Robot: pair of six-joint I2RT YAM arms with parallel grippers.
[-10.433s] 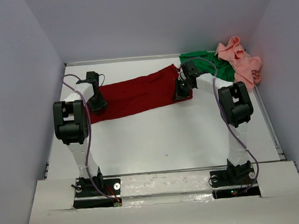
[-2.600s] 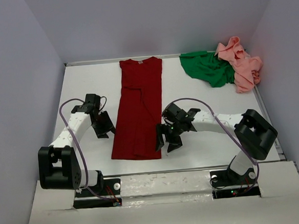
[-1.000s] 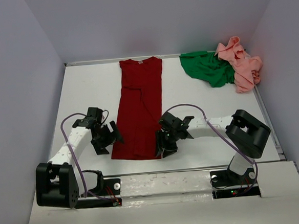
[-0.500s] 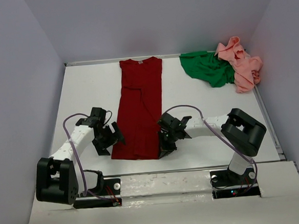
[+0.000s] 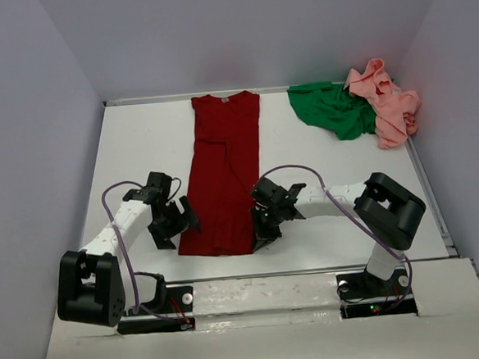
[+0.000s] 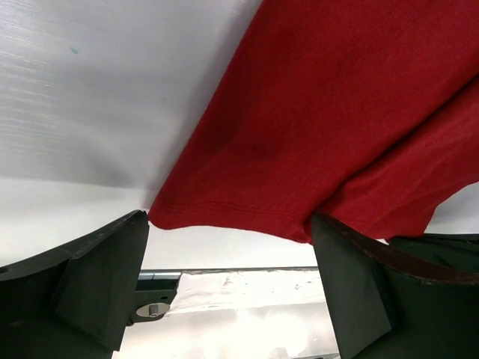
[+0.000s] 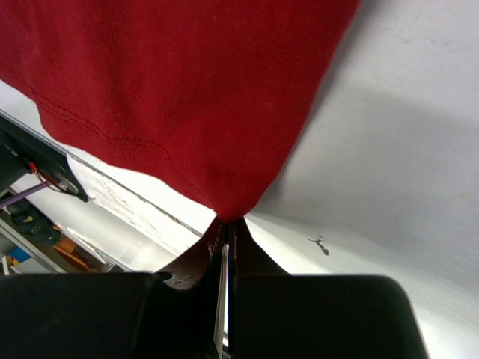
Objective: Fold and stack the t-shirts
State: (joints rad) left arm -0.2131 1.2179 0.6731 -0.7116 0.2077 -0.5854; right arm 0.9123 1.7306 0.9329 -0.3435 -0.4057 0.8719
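Observation:
The dark red t-shirt (image 5: 226, 168) lies flat as a long, narrow strip, collar at the far edge and hem toward me. My right gripper (image 5: 261, 234) is shut on the hem's near right corner; in the right wrist view the red cloth (image 7: 187, 90) bunches into the pinched jaws of the right gripper (image 7: 226, 224). My left gripper (image 5: 178, 222) stands open at the hem's near left corner. The left wrist view shows the red hem (image 6: 322, 112) lying just ahead of the left gripper (image 6: 228, 226), between the spread fingers. The bright green t-shirt (image 5: 333, 109) and the salmon pink t-shirt (image 5: 386, 103) lie crumpled at the far right.
White table (image 5: 138, 145) with grey walls on three sides. A raised rail (image 5: 434, 199) runs along the right edge. The arm bases sit on the near ledge (image 5: 264, 297).
My right gripper has closed on the red hem's near right corner. The left gripper has stayed by the left corner and stays open.

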